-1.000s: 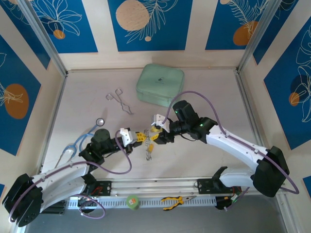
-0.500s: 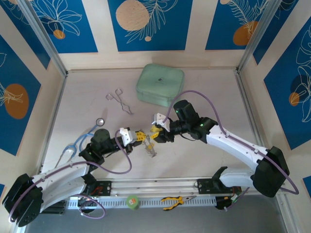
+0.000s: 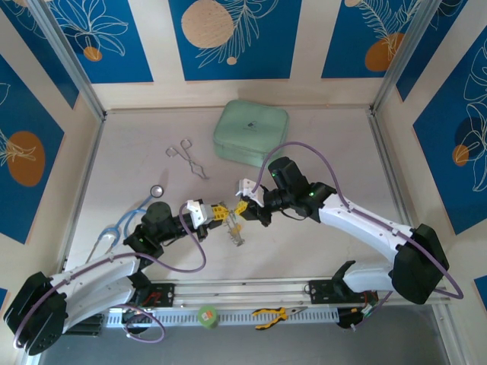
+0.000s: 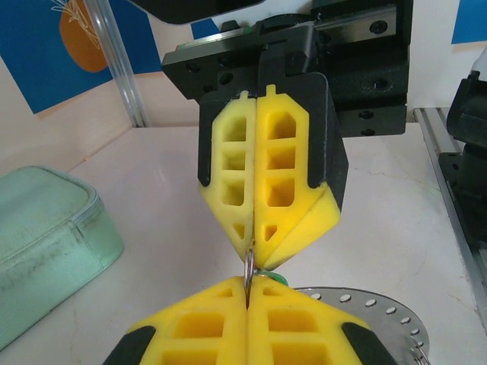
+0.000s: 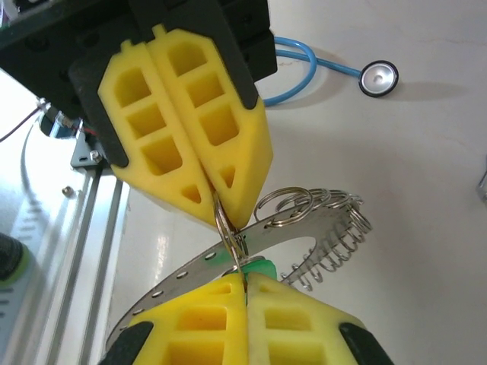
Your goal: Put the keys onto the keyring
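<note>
**Asker:** Where was the keyring [image 5: 323, 225]?

**Describer:** It was held over the middle of the pale surface [image 3: 319, 152], between the two arms. The left hand [image 4: 248, 296] and the right hand [image 5: 245, 285] were tip to tip. Both were clenched on one small wire loop of it, and the rest dangled below. The green key [image 5: 259, 268] sat right at that pinch.

**Asker:** What could have gone wrong?

**Describer:** Probably a slip. The wire was thin and gripped only at the very tips. An uneven pull or twist between the arms could have sprung the loop free, dropping the ring and the key.
</note>
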Controlling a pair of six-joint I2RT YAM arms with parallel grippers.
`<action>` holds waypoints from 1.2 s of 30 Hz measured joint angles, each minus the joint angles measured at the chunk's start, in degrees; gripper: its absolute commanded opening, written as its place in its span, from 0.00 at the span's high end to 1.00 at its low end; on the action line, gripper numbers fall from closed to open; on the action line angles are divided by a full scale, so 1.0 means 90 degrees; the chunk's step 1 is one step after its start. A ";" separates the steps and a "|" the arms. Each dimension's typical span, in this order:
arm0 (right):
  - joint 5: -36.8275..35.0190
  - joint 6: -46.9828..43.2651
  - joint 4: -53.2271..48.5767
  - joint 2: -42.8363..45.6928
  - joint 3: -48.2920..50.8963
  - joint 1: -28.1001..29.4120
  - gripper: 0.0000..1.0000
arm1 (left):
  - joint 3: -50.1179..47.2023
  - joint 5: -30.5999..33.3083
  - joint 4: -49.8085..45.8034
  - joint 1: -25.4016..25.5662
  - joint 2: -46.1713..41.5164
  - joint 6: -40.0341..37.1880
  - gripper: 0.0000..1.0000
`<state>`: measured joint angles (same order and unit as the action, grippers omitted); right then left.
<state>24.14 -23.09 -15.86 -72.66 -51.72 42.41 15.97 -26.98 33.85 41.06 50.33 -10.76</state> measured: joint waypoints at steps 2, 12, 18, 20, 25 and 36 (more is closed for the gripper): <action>0.0015 -0.0024 -0.0029 0.0000 -0.0002 0.0000 1.00 | 0.0000 0.0000 0.0002 0.0000 0.0000 0.0000 1.00; 0.0061 -0.0012 -0.0338 -0.0444 -0.0304 -0.0012 1.00 | 0.0000 -0.0143 0.0124 0.0000 0.0121 0.0168 1.00; 0.0085 0.0066 -0.0430 -0.0449 -0.0323 -0.0015 0.72 | 0.0000 -0.0175 0.0153 0.0000 0.0138 0.0168 1.00; 0.0090 0.0092 -0.0274 -0.0362 -0.0255 -0.0032 0.69 | 0.0000 -0.0214 0.0214 0.0000 0.0143 0.0168 1.00; 0.0187 0.0097 0.0148 0.0007 0.0039 -0.0049 0.68 | 0.0000 -0.0245 0.0425 0.0000 0.0219 0.0216 1.00; 0.0410 0.0034 0.0527 0.0019 0.0070 -0.0041 0.97 | -0.0019 -0.0267 0.0641 0.0000 0.0277 0.0381 1.00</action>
<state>27.83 -22.79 -11.11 -72.49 -51.09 42.04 15.79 -29.39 39.62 41.06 52.82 -7.33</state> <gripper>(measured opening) 0.117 0.040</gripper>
